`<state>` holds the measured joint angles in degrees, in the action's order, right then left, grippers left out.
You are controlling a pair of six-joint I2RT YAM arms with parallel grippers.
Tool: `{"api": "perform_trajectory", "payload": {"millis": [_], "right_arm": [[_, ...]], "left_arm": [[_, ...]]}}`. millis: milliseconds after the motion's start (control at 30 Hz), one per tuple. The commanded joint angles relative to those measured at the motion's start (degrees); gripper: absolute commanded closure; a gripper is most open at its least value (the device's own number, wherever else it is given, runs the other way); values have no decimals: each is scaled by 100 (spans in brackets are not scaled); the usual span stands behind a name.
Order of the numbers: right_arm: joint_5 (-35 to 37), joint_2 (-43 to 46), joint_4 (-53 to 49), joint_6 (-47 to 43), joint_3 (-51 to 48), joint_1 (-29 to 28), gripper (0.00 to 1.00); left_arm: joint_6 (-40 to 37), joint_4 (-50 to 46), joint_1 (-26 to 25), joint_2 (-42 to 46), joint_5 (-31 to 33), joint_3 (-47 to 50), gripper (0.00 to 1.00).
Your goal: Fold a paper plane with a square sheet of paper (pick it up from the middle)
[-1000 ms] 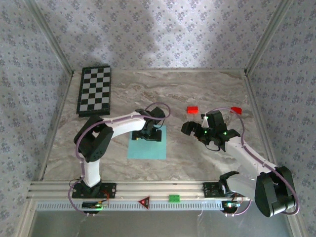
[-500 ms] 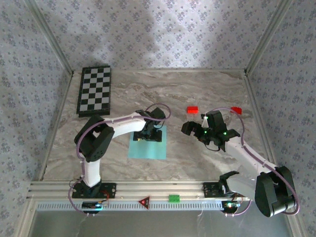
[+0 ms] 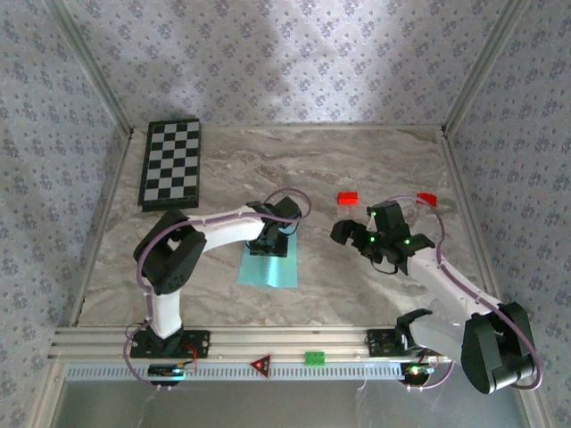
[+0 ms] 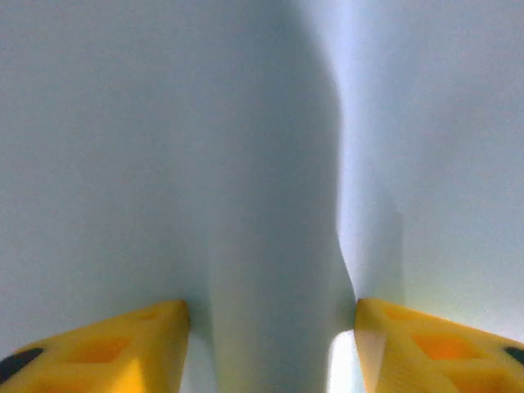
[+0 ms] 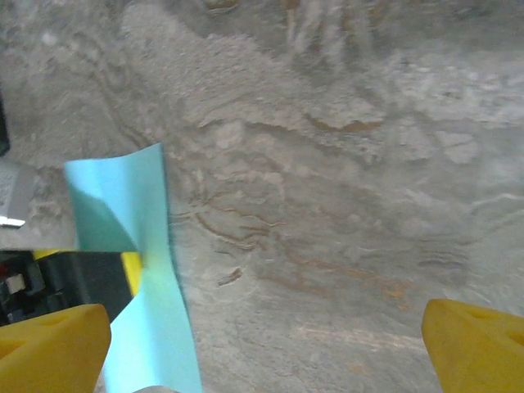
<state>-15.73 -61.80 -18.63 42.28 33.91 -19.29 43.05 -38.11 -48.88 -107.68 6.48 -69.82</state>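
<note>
One paper sheet (image 3: pixel 268 272), two red blocks (image 3: pixel 347 198) (image 3: pixel 427 199).
Left gripper (image 4: pixel 270 319) pinches the sheet's raised ridge, running near-to-far; right gripper (image 5: pixel 266 344) fingers wide apart.

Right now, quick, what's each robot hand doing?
Left gripper: closed, pinching the paper at its middle.
Right gripper: open, holding nothing.

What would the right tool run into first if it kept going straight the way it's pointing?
Probably the bare marble table, which the open right tool faces. The blue paper lies off to one side of that line, though depth is hard to judge.
</note>
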Motion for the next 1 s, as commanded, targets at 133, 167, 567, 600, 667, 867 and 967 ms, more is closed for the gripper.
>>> {"api": "perform_trajectory", "payload": {"millis": [133, 167, 567, 600, 667, 867, 967], "right_arm": [[702, 295, -585, 315, 49, -5, 0], [702, 308, -621, 324, 46, 11, 0], [691, 495, -845, 450, 69, 255, 0], [704, 534, -862, 465, 59, 275, 0], [717, 620, -855, 483, 24, 301, 0], [544, 792, -748, 553, -113, 385, 0], [519, 786, -679, 575, -139, 417, 0]], "left_arm": [[9, 155, -34, 275, -119, 147, 54], [24, 210, -34, 335, -147, 186, 55], [184, 535, -26, 801, -323, 346, 65], [203, 523, -25, 814, -316, 322, 64], [255, 554, -25, 843, -389, 311, 65], [339, 827, -29, 1059, -710, 406, 64], [323, 943, -16, 1170, -923, 437, 64]]}}
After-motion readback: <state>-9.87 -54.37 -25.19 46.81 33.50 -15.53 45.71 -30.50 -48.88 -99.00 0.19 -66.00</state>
